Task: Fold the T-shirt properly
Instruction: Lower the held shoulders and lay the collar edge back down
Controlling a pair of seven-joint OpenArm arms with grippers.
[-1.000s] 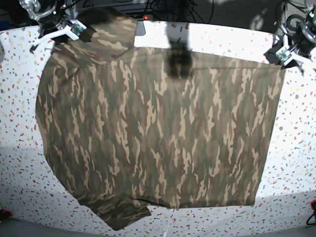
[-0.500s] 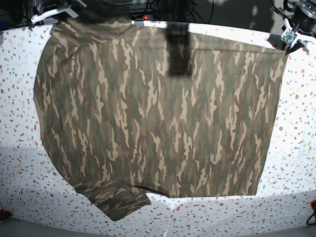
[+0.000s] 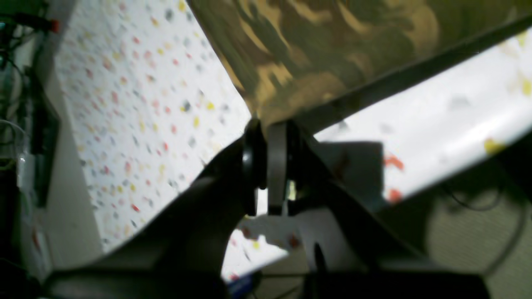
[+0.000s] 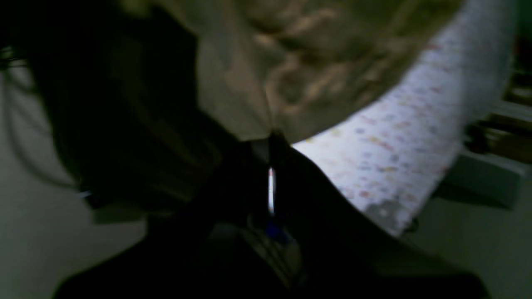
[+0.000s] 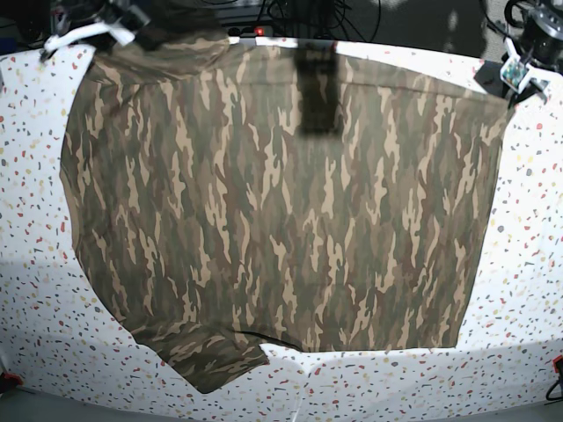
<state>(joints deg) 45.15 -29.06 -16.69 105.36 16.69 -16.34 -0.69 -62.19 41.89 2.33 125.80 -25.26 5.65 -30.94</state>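
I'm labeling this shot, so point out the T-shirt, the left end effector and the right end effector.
T-shirt (image 5: pixel 281 211), base view, middle of the spread camouflage cloth.
Left end effector (image 3: pixel 266 124), left wrist view, fingertips pinching the cloth's corner.
Right end effector (image 4: pixel 270 139), right wrist view, fingertips shut on the cloth's edge.

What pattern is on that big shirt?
The T-shirt is woodland camouflage: olive, brown, tan and dark green. Clearest in the base view.

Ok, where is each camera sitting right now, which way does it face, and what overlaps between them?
Base: overhead, looking down on the speckled table and spread T-shirt; both arms at the far corners.
Left wrist: behind the left hand, looking along its fingers at the pinched shirt corner, table beyond.
Right wrist: behind the right hand, dark and blurred, shut on a shirt edge.
Shared: all three show the T-shirt and table; the base view shows both hands' arms.
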